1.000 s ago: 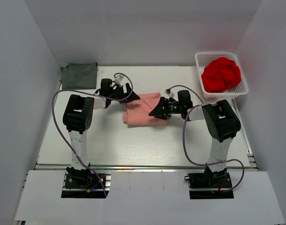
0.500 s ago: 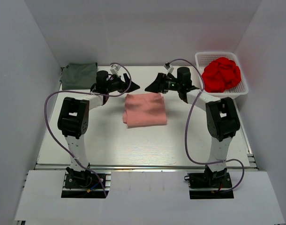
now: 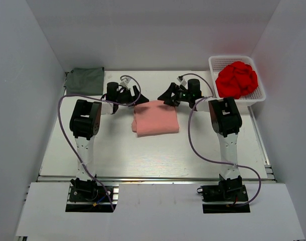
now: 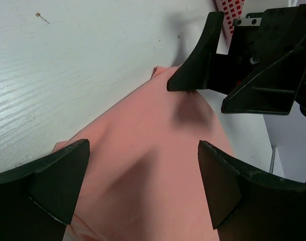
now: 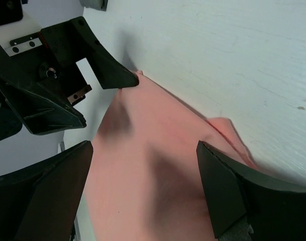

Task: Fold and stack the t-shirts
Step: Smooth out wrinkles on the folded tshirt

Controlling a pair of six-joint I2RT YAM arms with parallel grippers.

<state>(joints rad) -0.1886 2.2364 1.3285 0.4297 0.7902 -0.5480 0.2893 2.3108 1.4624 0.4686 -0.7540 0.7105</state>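
Here, the salmon-pink t-shirt (image 3: 154,117) is seen lying flat on the middle of the white table (image 3: 143,150), folded into a rough rectangle. The left gripper (image 3: 142,100) is held at the shirt's far-left corner and the right gripper (image 3: 166,98) at its far-right corner, and the two are turned toward each other across the far edge. In both wrist views the fingers (image 4: 57,186) are shown spread wide apart with nothing clamped between them, and only pink cloth is seen below the gap. From the left wrist, one fingertip of the opposite gripper is seen right at the shirt's far corner, and the matching sight is given from the right wrist. Whether the cloth is actually touched there cannot be told. The dark grey-green t-shirt (image 3: 85,80) is laid folded at the far-left corner of the table, well apart from the pink one. At the far right a white basket (image 3: 211,65) is set, and a crumpled red cloth (image 3: 237,79) is held in it.
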